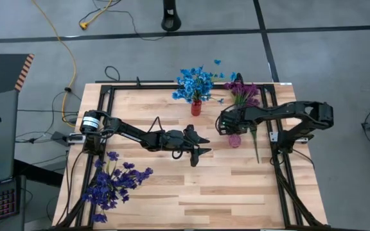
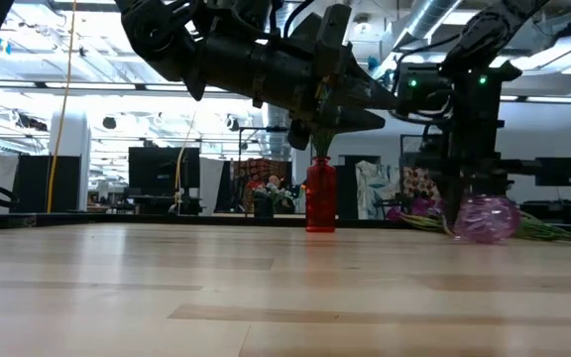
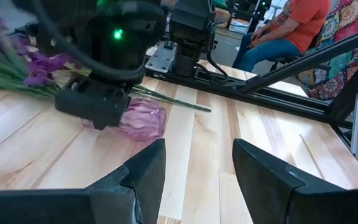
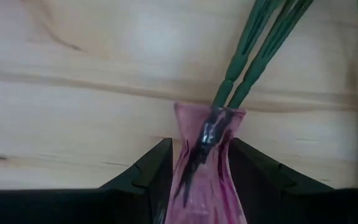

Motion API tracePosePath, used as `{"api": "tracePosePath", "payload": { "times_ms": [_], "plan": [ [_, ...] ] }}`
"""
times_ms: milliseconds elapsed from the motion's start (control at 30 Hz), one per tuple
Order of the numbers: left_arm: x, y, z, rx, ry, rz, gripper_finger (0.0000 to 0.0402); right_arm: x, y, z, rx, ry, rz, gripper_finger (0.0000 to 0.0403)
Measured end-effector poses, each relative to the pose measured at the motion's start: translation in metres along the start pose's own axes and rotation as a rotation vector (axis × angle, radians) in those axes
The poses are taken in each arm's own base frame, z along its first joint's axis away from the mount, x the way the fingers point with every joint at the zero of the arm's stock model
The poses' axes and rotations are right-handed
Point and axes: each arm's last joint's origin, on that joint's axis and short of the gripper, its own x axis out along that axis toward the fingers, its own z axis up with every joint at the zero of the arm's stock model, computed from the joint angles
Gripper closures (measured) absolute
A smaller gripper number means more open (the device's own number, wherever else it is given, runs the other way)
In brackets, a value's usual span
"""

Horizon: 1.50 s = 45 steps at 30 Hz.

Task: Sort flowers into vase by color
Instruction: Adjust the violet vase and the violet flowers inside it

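While my right hand (image 4: 197, 168) pinches the pink vase (image 4: 205, 165) lying at 3 o'clock on the bench (image 1: 236, 192), I keep that hand moving; purple flowers (image 1: 243, 91) lie at 1 o'clock. Left hand (image 3: 197, 168) spread, mid-bench.

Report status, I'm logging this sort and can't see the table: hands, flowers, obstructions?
Right hand shut on pink vase, two green stems in its mouth. Left hand open, empty, mid-table. Blue flowers in red vase. Nothing blocking.
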Motion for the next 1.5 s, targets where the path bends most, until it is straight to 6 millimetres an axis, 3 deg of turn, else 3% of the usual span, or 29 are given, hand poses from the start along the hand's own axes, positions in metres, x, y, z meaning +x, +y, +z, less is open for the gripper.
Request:
{"api": "tracePosePath", "payload": {
  "times_ms": [300, 500, 833, 1500],
  "plan": [
    [0.0, 0.0, -0.001, 0.001, 0.008, 0.002, 0.0228, 0.018, 0.004, -0.002, -0.038, 0.05, -0.061, 0.0223],
    [0.0, 0.001, -0.002, 0.003, 0.023, 0.006, 0.0228, 0.016, 0.003, -0.002, -0.037, 0.045, -0.054, 0.0251],
    [0.0, 0.001, -0.002, 0.003, 0.021, 0.006, 0.0228, 0.009, 0.001, -0.004, -0.037, 0.023, -0.032, 0.0253],
    [0.0, 0.003, -0.002, 0.005, 0.005, 0.084, 0.0228, -0.001, 0.015, -0.043, -0.132, -0.178, -0.043, 0.0253]
  ]
}}
